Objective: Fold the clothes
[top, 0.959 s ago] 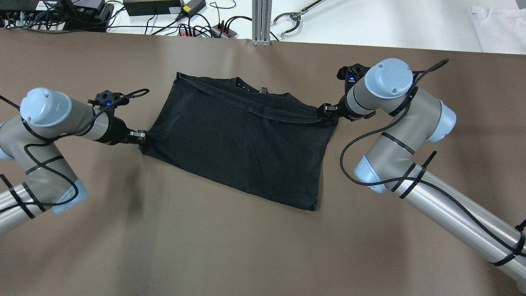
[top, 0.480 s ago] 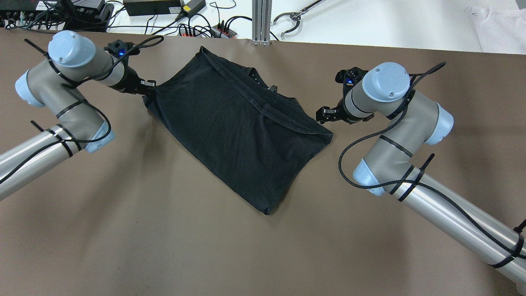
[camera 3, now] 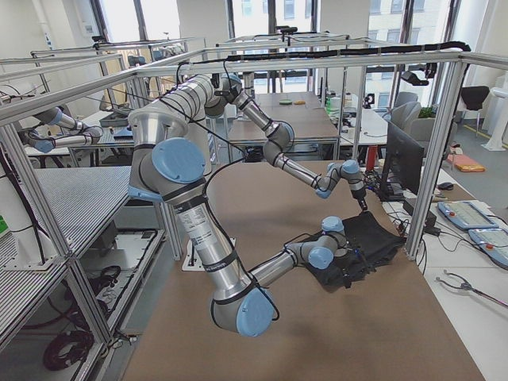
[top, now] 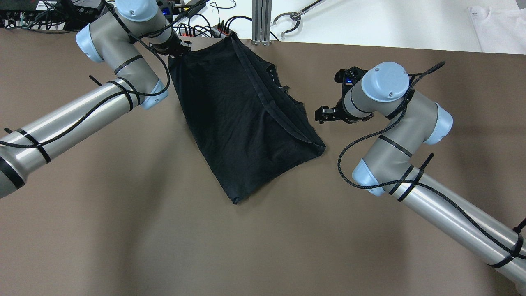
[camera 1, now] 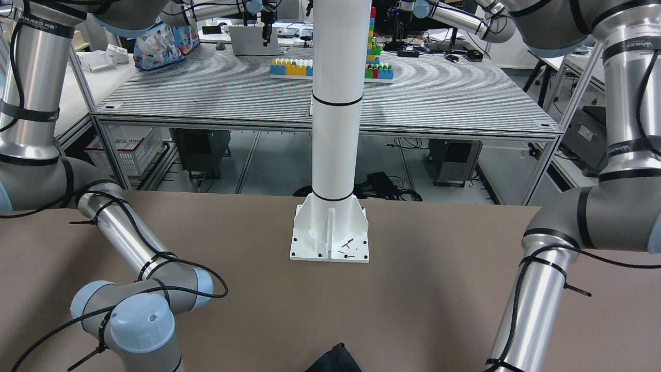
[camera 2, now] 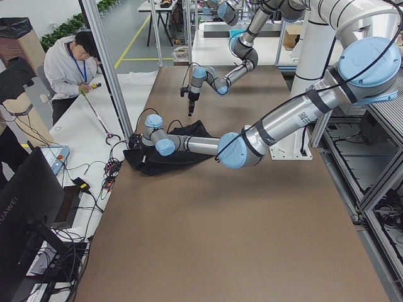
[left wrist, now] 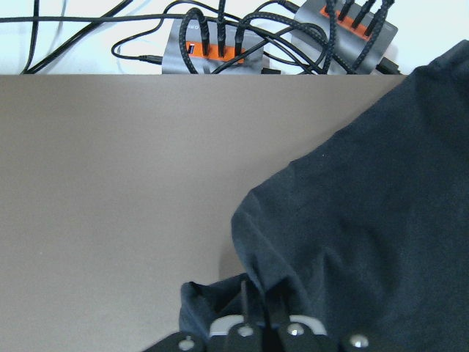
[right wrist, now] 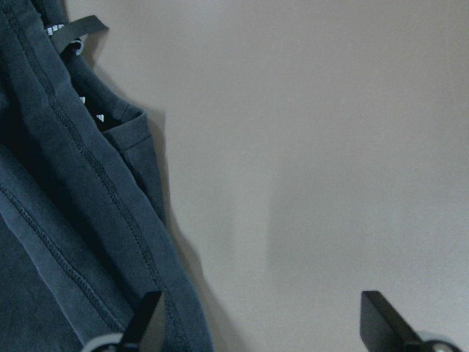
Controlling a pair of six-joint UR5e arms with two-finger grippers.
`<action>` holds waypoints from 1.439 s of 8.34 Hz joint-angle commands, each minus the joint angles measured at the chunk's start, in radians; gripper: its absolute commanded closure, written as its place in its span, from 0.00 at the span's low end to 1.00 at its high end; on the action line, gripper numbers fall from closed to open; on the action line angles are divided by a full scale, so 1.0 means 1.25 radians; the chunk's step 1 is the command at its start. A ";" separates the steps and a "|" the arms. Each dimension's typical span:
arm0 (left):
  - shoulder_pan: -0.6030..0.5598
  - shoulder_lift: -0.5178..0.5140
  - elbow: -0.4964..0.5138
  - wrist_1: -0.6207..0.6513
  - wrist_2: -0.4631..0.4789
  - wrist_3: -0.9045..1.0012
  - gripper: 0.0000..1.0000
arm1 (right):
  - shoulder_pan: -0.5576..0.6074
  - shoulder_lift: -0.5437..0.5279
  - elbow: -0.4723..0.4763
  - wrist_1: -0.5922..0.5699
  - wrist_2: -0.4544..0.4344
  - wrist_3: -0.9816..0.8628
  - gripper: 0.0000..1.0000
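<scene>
Your left pincer (top: 177,50) clamps the clothes (top: 242,119) by a far corner. Your right pincer (top: 321,115) gapes empty just beside them.

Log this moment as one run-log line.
task: fold clothes | left gripper: shut on black cloth corner, far table edge | right gripper: open, beside cloth, not holding

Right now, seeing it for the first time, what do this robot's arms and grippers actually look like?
The left arm and right arm are silver tubes with grey joints and pale blue caps. A black braided cable runs along each, strapped on with black ties. The left gripper and right gripper are small, black and two-fingered.
</scene>
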 commanded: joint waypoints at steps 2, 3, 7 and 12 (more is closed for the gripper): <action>-0.062 0.002 -0.016 -0.001 -0.052 0.114 0.00 | -0.023 0.011 -0.011 0.000 -0.010 0.022 0.06; -0.091 0.044 -0.055 -0.002 -0.116 0.128 0.00 | -0.027 0.018 -0.027 0.000 -0.023 0.039 0.06; -0.093 0.137 -0.163 -0.001 -0.119 0.126 0.00 | -0.038 0.124 -0.237 0.157 -0.037 0.195 0.08; -0.088 0.144 -0.165 -0.002 -0.116 0.125 0.00 | -0.081 0.128 -0.258 0.191 -0.099 0.256 0.48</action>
